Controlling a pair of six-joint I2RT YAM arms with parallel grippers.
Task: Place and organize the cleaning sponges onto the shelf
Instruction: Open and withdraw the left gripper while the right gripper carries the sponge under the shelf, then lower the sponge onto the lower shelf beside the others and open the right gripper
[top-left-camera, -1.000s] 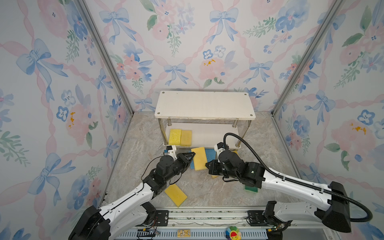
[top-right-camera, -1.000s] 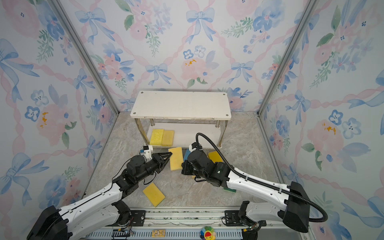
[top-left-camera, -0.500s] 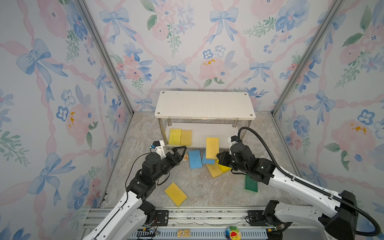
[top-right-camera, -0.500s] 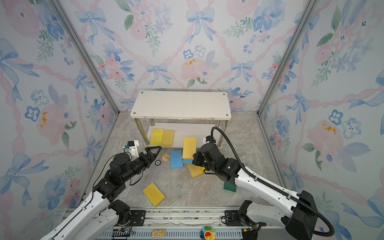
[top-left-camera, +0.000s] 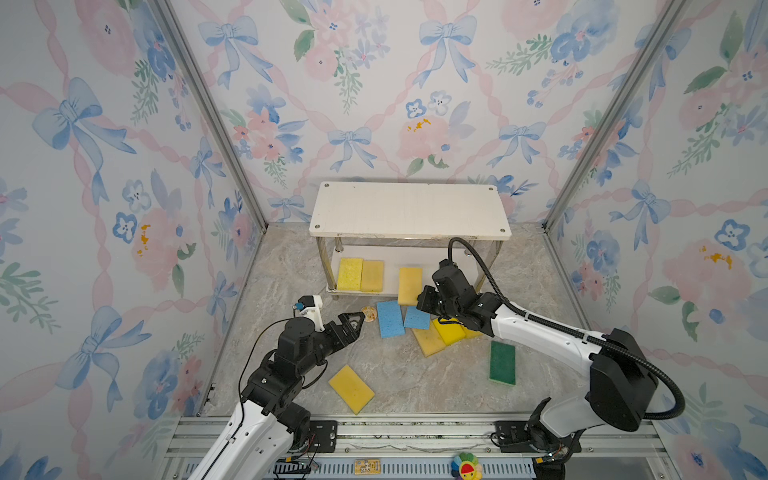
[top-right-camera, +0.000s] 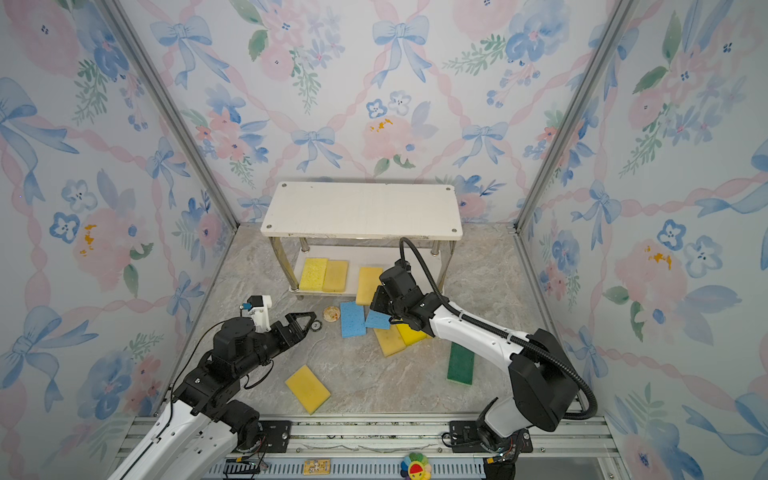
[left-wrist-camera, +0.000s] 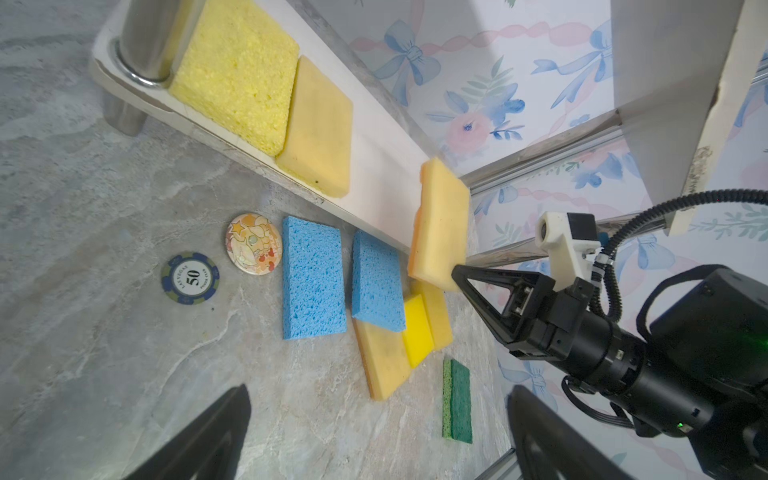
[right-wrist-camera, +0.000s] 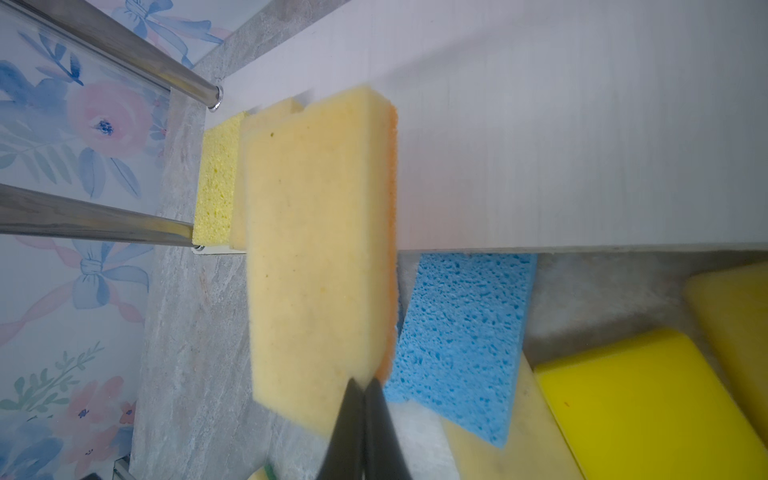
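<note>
The shelf (top-left-camera: 409, 210) stands at the back, with two yellow sponges (top-left-camera: 350, 274) (top-left-camera: 372, 275) on its lower board. A third pale yellow sponge (top-left-camera: 410, 284) (left-wrist-camera: 442, 232) (right-wrist-camera: 316, 257) is held in the air, over that board's front edge. My right gripper (top-left-camera: 419, 301) (left-wrist-camera: 455, 272) (right-wrist-camera: 363, 384) is shut, its tips holding that sponge's near end. My left gripper (top-left-camera: 358, 321) (left-wrist-camera: 379, 388) hangs open and empty to the left. On the floor lie two blue sponges (top-left-camera: 390, 318) (top-left-camera: 417, 318), overlapping yellow ones (top-left-camera: 430, 340) (top-left-camera: 449, 330), a green one (top-left-camera: 502, 362) and a lone yellow one (top-left-camera: 351, 388).
A round picture badge (left-wrist-camera: 253, 244) and a poker chip (left-wrist-camera: 190, 277) lie on the floor beside the left gripper's tip. Flowered walls close in three sides. A metal rail runs along the front, with a small colourful toy (top-left-camera: 465, 467) on it.
The left gripper has let go of the pale yellow sponge, opened wide and drawn back leftward. The right gripper has moved toward the shelf, and still holds the sponge up over the lower board's edge.
</note>
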